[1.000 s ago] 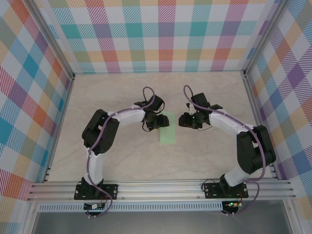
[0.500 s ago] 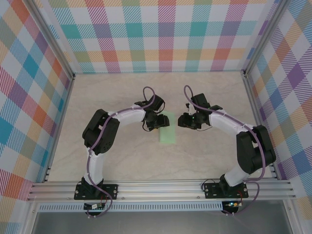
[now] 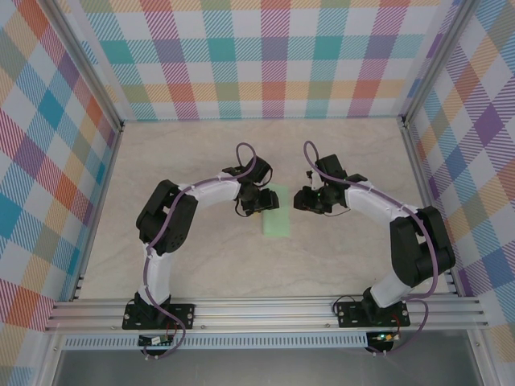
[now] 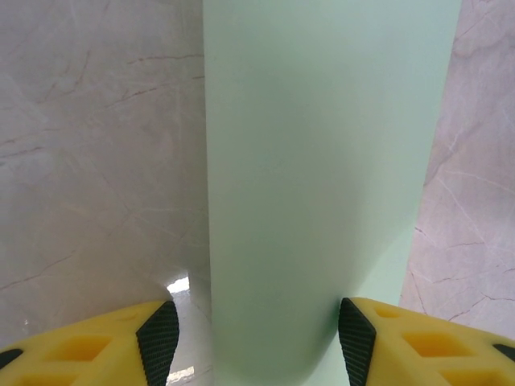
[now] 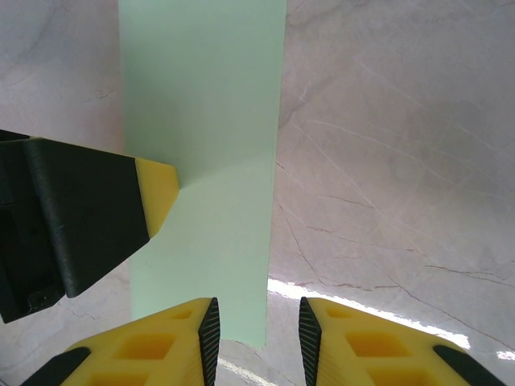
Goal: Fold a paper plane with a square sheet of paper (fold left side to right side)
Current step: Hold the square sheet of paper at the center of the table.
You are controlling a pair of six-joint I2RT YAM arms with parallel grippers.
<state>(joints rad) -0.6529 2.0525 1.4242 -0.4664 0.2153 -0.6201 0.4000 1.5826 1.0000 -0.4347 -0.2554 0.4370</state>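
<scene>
The square sheet of paper (image 3: 278, 215) lies on the table as a narrow pale-green strip, its left side folded over onto its right. My left gripper (image 3: 264, 199) sits at the strip's far left edge, open. In the left wrist view the rounded fold of the paper (image 4: 322, 161) runs between its fingers (image 4: 158, 338), with a gap at the left pad. My right gripper (image 3: 301, 199) hovers just right of the strip, open narrowly. The paper's (image 5: 201, 121) near right corner lies under its gap (image 5: 259, 338). The paper plane is out of view.
The marble-look tabletop (image 3: 201, 265) is ringed by checked walls (image 3: 265, 56) and aluminium posts. A rail (image 3: 265, 310) carrying both arm bases runs along the near edge. In the right wrist view the left gripper's yellow fingertip (image 5: 157, 193) rests on the paper.
The right gripper's jaws have narrowed a little. Both arms and the paper stay where they were.
</scene>
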